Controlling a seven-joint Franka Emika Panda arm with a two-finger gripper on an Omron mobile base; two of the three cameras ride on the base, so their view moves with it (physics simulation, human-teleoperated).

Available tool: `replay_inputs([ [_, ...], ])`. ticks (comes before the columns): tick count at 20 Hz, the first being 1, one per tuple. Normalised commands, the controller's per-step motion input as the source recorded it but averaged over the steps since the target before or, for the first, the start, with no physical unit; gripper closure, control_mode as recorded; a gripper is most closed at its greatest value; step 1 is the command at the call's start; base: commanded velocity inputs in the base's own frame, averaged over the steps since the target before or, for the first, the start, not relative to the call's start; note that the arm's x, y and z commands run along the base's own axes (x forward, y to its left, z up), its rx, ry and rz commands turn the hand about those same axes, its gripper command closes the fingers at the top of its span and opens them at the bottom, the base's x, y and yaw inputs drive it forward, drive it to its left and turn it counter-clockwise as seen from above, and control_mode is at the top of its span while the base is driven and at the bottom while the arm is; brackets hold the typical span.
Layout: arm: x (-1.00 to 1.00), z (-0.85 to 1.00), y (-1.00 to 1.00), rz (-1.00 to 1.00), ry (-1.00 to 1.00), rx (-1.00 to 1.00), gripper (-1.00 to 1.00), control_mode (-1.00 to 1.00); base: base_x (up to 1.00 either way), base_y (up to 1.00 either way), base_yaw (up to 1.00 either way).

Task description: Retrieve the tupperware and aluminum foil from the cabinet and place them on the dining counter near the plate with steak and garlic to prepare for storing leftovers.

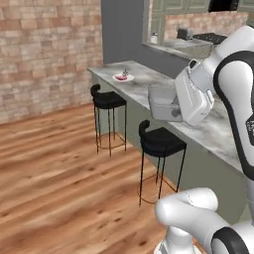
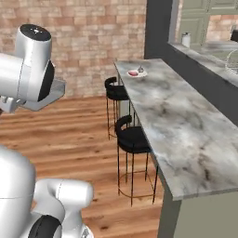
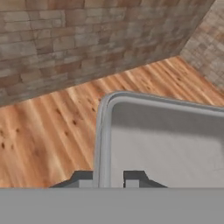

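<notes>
Dining counter (image 2: pixel 186 121): long marbled slab running away from the base, two black stools (image 2: pixel 131 138) tucked along its floor-side edge. Tupperware (image 3: pixel 162 144): held up in the air off the counter's near end, over the wood floor (image 3: pixel 48 131). Gripper (image 3: pixel 109 177): jaws pinching the tub's rimmed wall, one fingertip (image 3: pixel 133 177) inside. Plate (image 2: pixel 137 73): on the counter's far end, well apart from the tub; steak (image 2: pixel 133 73) and garlic (image 2: pixel 140 69) on it.

Lighting is even and diffuse across my three views, with no visible source. The stools (image 1: pixel 158 141) cast only faint shadows on the floor (image 1: pixel 59 168). The surface (image 2: pixel 176 121) shows no glare. Rendering is soft and low-resolution; distant details blur.
</notes>
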Motion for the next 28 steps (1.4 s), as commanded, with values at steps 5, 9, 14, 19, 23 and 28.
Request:
replay_inputs([
  [5, 0.00, 0.00, 0.00, 0.00, 0.00, 0.00, 1.00, 1.00, 1.00, 0.79, -0.52],
  [9, 0.00, 0.00, 0.00, 0.00, 0.00, 0.00, 1.00, 1.00, 1.00, 0.83, -0.52],
  [14, 0.00, 0.00, 0.00, 0.00, 0.00, 0.00, 1.00, 1.00, 0.86, 0.93, -0.51],
  [19, 0.00, 0.00, 0.00, 0.00, 0.00, 0.00, 1.00, 1.00, 0.38, 1.00, -0.47],
  [23, 0.00, 0.00, 0.00, 0.00, 0.00, 0.00, 1.00, 1.00, 0.30, 1.00, -0.46],
  [28, 0.00, 0.00, 0.00, 0.00, 0.00, 0.00, 1.00, 1.00, 0.44, 1.00, -0.46],
])
